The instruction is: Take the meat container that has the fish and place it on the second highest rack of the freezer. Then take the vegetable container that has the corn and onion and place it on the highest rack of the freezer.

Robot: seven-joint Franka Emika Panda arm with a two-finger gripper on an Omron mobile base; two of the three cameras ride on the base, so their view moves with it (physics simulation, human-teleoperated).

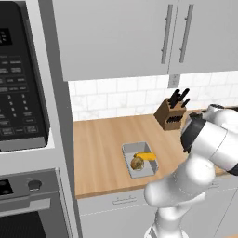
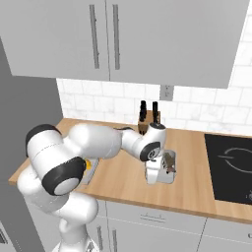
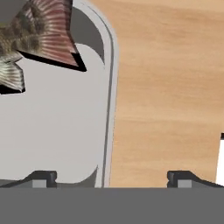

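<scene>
On the counter (image 2: pixel 197 187), both containers still sit, so nothing is in the freezer yet; both placements remain. Hand (image 3: pixel 111 177) is fully open, holding nothing, straddling the rim of the meat container (image 3: pixel 57 127), one finger inside, one outside. Fish (image 3: pixel 35 35) is mottled brown with a reddish fin. Vegetable container (image 1: pixel 139 160) with corn and onion (image 1: pixel 142 159) waits further left.

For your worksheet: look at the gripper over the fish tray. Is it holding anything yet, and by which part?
Nothing is held. The gripper is open, one fingertip on each side of the fish container's rim.
</scene>
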